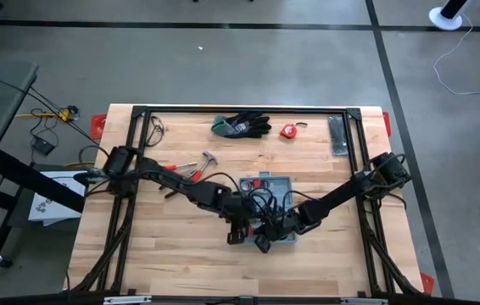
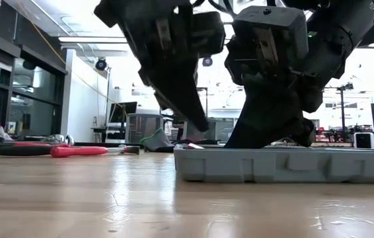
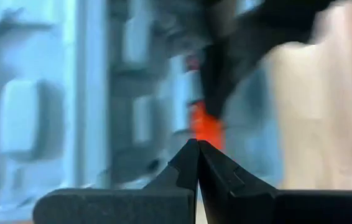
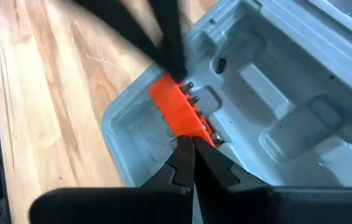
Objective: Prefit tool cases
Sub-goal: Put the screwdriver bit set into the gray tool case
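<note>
A: Counting first: what lies on the wooden table?

B: One grey-blue plastic tool case, open near the middle. Both arms meet over it. At the far edge lie one pair of black-and-green gloves, one small red object and one dark flat bar; red-handled tools lie left of the case.

A: And the grippers?

B: The left gripper and right gripper are each pressed together, pinching nothing, tips over an orange insert inside the case. Bare wood stretches along the near edge.
</note>
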You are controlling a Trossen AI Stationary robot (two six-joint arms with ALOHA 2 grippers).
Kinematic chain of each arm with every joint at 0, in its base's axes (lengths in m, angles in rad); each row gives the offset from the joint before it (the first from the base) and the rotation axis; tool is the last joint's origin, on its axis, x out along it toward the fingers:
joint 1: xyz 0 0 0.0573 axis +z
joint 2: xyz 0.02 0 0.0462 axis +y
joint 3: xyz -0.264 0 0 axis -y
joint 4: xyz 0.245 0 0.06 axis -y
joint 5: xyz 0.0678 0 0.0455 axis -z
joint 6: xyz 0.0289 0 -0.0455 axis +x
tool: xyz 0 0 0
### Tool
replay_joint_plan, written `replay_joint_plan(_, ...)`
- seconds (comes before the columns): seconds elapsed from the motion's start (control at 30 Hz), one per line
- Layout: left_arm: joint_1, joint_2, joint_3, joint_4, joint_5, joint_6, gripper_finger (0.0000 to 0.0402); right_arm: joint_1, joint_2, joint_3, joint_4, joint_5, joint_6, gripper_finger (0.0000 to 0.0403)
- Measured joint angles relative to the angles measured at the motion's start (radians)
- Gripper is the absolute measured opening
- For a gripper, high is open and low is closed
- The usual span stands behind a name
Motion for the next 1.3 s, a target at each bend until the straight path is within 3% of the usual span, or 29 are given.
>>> replay_joint_plan(0.1,0.015,0.005,0.000,0.000,-0.007,0.001,0.0000,0.000,0.000,0.000,0.000,-0.004,0.004,0.0000)
replay_joint_plan(0.47,0.001,0.050,0.001,-0.015,0.141,0.011,0.0000,-0.006,0.000,0.000,0.000,-0.005,0.003,0.0000)
replay_joint_plan(0.97,0.007,-0.006,0.000,-0.016,0.037,0.037,0.0000,-0.019,0.000,0.000,0.000,-0.009,-0.003,0.0000)
replay_joint_plan(1.17,-0.014,-0.013,0.000,0.016,0.217,0.053,0.0000,-0.019,0.000,0.000,-0.001,-0.007,-0.004,0.0000)
replay_joint_plan(1.3,-0.033,-0.001,0.000,0.021,0.237,0.064,0.0000,-0.020,0.000,0.000,-0.001,-0.007,-0.002,0.0000)
